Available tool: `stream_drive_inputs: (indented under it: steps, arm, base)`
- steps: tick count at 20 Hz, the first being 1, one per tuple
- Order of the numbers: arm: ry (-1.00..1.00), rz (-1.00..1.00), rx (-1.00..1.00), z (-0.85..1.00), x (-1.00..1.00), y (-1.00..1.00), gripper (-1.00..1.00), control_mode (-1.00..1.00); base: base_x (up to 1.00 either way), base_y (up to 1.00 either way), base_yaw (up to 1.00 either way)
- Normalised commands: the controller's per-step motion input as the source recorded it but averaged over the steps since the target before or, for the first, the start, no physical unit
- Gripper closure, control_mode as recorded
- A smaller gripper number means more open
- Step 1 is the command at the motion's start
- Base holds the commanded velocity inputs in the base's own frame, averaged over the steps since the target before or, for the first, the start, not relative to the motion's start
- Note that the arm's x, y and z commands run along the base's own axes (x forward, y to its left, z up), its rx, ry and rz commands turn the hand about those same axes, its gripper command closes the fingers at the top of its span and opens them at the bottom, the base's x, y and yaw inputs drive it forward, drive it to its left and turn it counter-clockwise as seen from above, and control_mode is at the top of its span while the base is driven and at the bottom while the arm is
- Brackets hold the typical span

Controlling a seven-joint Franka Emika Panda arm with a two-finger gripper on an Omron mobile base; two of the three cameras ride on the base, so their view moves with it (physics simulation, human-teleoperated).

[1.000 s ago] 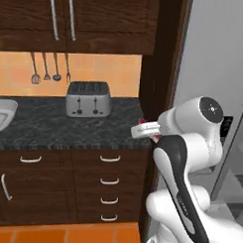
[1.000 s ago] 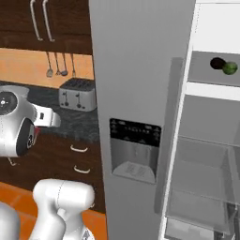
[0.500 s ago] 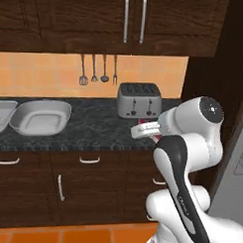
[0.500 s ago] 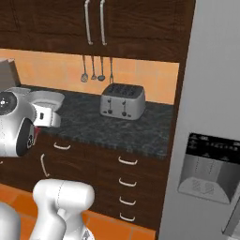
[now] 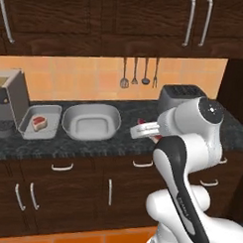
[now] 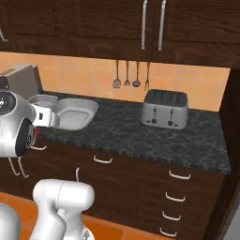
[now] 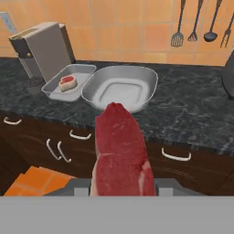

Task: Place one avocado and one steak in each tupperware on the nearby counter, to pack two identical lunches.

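The pincer (image 7: 121,185) is clenched on a red steak (image 7: 119,151), which sticks up from between the fingers toward twelve o'clock in the hand view, its far tip just short of the oval tupperware.

Going left to right along the counter (image 5: 108,145): a grey appliance (image 5: 10,102) stands at the far left. Just beside it, at its three o'clock, sits the small rectangular tupperware (image 5: 53,122) with one steak piece (image 5: 39,122) already inside. Touching or nearly touching that container, again at three o'clock, is the larger oval tupperware (image 5: 113,118), nothing in it. Utensils (image 5: 139,74) hang on the tiled wall at one o'clock from the oval one. The silver toaster (image 5: 180,98) stands well to the right, partly hidden by the arm in the left base view.

From the left base view the held steak (image 5: 143,125) hangs just off the oval tupperware's right end, at about four o'clock from it, over the counter's front part. Bare stone lies between the pincer and the oval container; nothing blocks the way.
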Motion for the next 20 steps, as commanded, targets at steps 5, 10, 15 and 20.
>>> stream_drive_inputs:
  steps: [5, 10, 15, 20]
  arm:
    - [0.0, 0.0, 0.0, 0.0, 0.0, 0.0, 1.0, 1.0]
    - [0.0, 0.0, 0.0, 0.0, 0.0, 0.0, 1.0, 1.0]
    - [0.0, 0.0, 0.0, 0.0, 0.0, 0.0, 1.0, 1.0]
    - [0.0, 0.0, 0.0, 0.0, 0.0, 0.0, 1.0, 1.0]
  base:
    - [0.38, 0.76, -0.16]
    - [0.35, 0.63, -0.16]
    - [0.34, 0.13, -0.08]
    - [0.19, 0.0, -0.01]
